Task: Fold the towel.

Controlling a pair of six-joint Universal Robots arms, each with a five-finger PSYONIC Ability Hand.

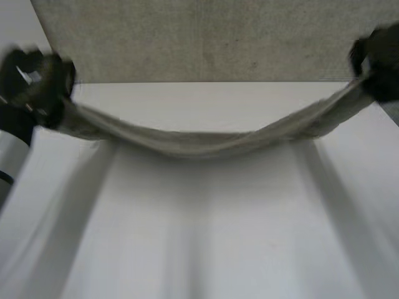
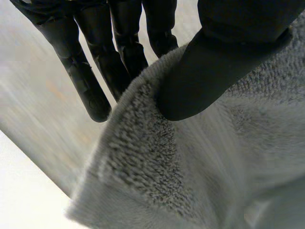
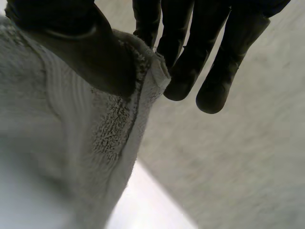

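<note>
Though slack midway, towel lengthwise side-to-side.

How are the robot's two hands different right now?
The left hand pinches the left end of the towel; the right hand pinches its right end. In the head view the right hand sits higher than the left hand. Both are black, thumb pressing towel against straight fingers; the towel sags between them.

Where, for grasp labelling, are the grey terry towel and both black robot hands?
Grey terry towel (image 1: 199,146): head view, sagging middle.
Left black robot hand (image 2: 214,67): left wrist view, thumb pinching towel.
Right black robot hand (image 3: 88,52): right wrist view, thumb pinching towel.
</note>
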